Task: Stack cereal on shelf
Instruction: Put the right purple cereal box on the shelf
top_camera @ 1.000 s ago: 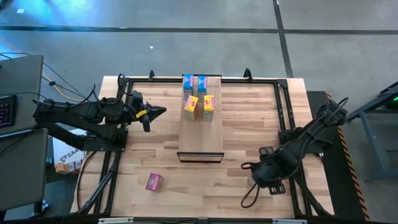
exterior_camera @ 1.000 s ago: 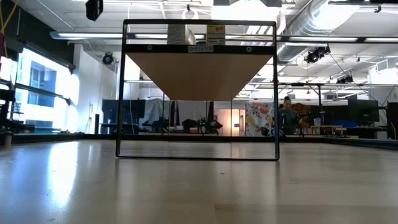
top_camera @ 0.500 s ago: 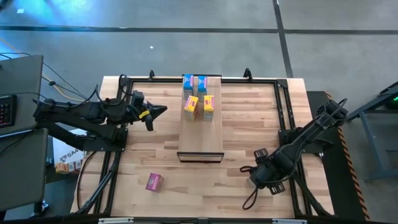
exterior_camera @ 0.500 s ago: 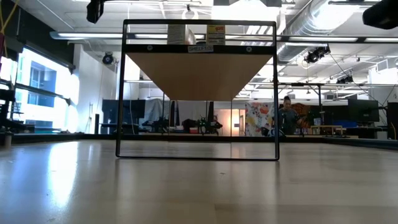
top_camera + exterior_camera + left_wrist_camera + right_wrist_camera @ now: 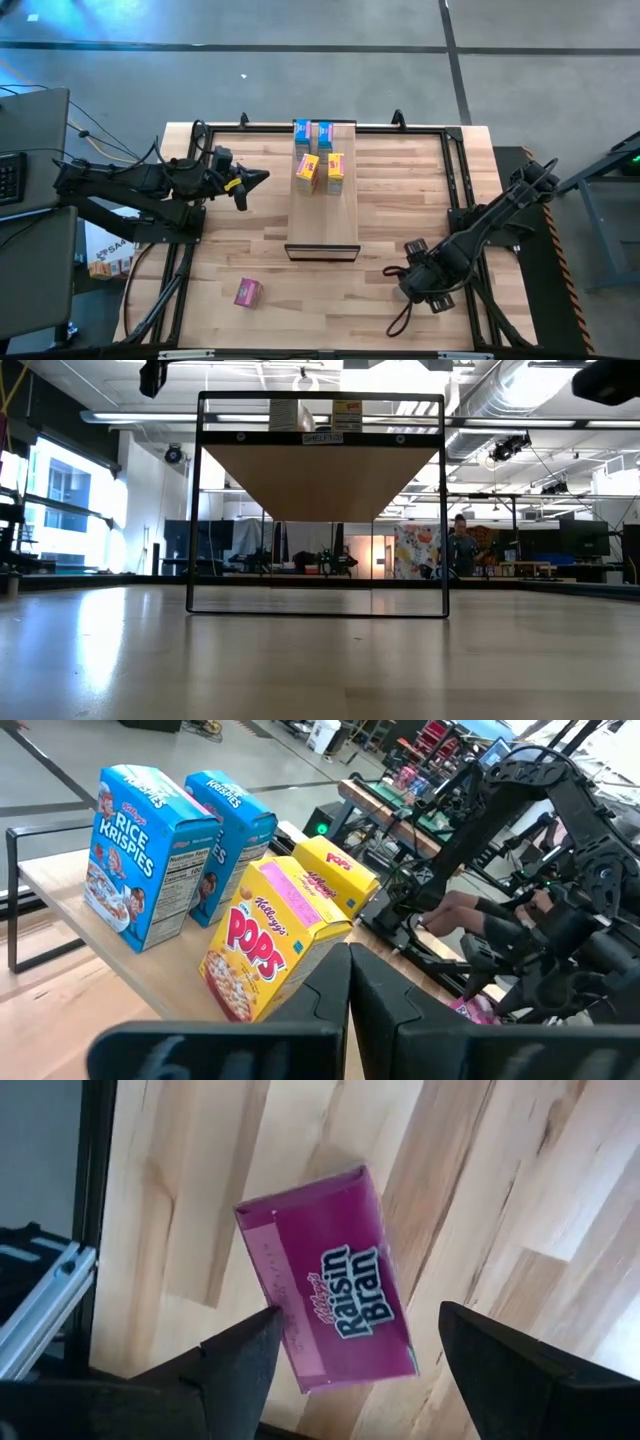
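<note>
Bright overhead light, window glare, sharp.

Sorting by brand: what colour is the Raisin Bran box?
Magenta Raisin Bran box, clearest in the right wrist view.

Butcher-block tabletop (image 5: 400,190); keyboard (image 5: 10,175) beside it; person (image 5: 461,550) in background.

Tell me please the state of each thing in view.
Blue boxes: upright on the shelf.
Yellow boxes: upright on the shelf.
Raisin Bran box: flat on the tabletop, ungripped.
Other pink box: lying on the tabletop.
Left arm: jaws shut, empty.
Right arm: jaws open over the Raisin Bran box.
</note>
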